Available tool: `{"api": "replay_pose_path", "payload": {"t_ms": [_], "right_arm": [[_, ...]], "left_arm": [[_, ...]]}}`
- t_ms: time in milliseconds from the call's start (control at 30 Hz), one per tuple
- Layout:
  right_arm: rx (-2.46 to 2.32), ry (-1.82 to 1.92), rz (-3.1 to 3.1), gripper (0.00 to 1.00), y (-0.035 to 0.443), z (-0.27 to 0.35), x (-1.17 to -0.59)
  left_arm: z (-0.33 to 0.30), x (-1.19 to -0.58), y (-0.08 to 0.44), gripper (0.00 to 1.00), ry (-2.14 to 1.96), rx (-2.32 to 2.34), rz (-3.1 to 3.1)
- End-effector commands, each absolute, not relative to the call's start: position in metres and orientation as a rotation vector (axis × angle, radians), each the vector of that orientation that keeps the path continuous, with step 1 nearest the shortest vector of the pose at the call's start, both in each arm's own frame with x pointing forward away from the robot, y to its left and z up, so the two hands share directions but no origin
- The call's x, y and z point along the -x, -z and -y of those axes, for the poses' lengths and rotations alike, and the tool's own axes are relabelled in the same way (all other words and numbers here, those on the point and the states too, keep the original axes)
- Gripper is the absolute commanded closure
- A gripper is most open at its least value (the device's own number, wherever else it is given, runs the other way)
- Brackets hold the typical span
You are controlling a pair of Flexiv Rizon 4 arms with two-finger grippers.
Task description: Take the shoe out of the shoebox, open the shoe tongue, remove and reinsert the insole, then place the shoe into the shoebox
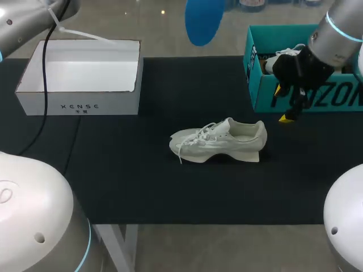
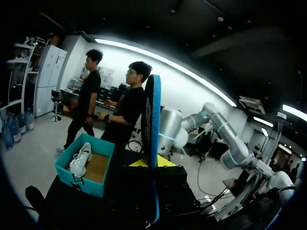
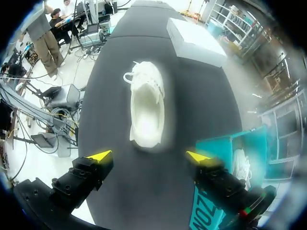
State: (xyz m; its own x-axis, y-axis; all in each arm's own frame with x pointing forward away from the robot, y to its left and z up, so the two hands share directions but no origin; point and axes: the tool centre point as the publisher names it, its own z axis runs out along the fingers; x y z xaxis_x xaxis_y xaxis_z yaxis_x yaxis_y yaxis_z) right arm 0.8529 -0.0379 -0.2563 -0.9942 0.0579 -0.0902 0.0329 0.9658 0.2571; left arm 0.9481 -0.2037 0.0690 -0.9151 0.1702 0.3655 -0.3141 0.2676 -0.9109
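My left gripper [image 2: 152,164] is clenched on the blue insole [image 2: 152,110] and holds it upright, high above the far edge of the table [image 1: 142,190]. I judge this is to have it ready for putting back. The shoe [image 1: 218,141] lies on its sole near the middle of the table, toe toward the left edge and opening upward, which suits the reinsertion. My right gripper [image 3: 149,156] hangs with jaws released, between the shoe and the teal shoebox [image 1: 261,90] at the far right corner. Probably it is there to steady the heel.
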Motion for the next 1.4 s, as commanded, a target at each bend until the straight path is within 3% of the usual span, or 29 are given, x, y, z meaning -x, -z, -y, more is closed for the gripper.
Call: {"api": "replay_pose_path", "payload": {"t_ms": [33, 1067, 1400], "right_arm": [[-0.079, -0.311, -3.027, 0.0, 0.256, 0.044, -0.85], [-0.071, -0.33, -3.025, 0.0, 0.26, 0.047, -0.85], [-0.071, -0.33, -3.025, 0.0, 0.26, 0.047, -0.85]], "left_arm": [[0.204, -0.948, -0.069, 1.0, -1.687, -0.129, 2.152], [0.204, -0.948, -0.069, 1.0, -1.687, -0.129, 2.152], [0.209, -0.934, -0.1, 1.0, -1.723, -0.083, 2.148]]}}
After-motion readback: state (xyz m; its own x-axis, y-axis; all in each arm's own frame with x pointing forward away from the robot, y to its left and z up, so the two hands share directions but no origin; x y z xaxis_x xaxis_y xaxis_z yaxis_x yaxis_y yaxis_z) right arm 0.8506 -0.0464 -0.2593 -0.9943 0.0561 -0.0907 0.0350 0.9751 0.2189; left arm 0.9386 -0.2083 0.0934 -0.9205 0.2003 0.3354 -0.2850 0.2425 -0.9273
